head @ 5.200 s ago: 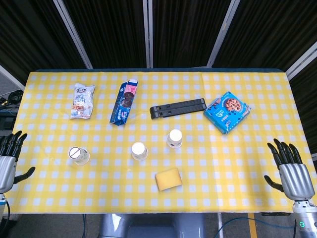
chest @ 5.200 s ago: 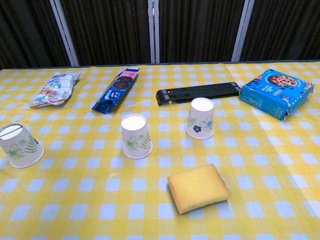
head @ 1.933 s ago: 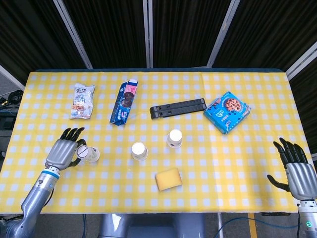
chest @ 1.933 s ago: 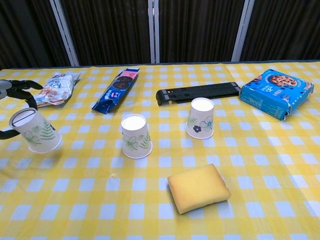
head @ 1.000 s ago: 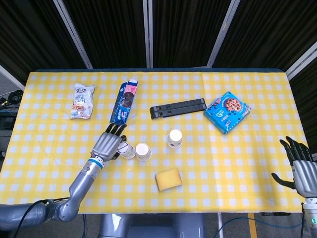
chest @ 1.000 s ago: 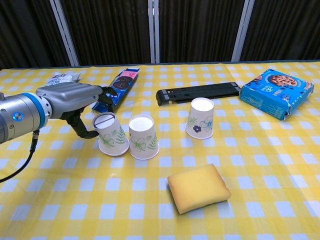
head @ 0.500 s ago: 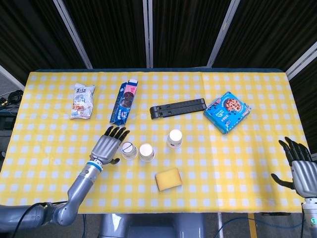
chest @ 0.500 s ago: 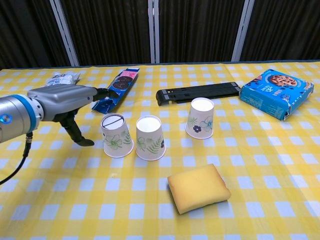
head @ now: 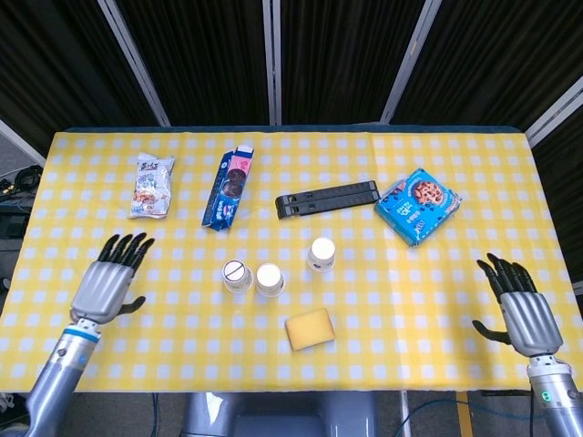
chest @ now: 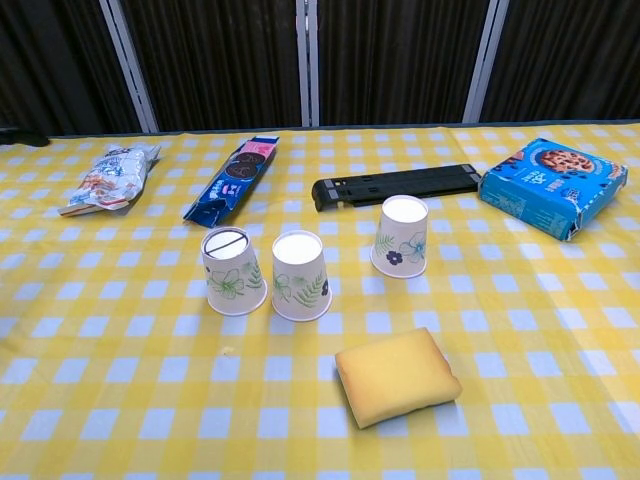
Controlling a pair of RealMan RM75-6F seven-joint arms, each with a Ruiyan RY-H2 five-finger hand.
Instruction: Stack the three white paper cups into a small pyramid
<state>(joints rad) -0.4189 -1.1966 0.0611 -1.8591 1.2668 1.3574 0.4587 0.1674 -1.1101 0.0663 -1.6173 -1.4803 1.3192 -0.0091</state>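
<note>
head view: looks steeply down from above the near edge, taking in the whole bench [head: 455,300] and both hands at the lower corners.
chest view: sits low and close at the near edge, facing slantwise down across toward the dark curtain [chest: 400,60].
shared: the middle of the bench, with three paper cups [head: 270,279], sponge [chest: 397,375], snack packs.
chest view alone: no hands.

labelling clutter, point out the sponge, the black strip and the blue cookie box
sponge [chest: 397,376], chest view, top face
black strip [chest: 397,185], chest view, middle of its length
blue cookie box [head: 418,206], head view, printed lid
</note>
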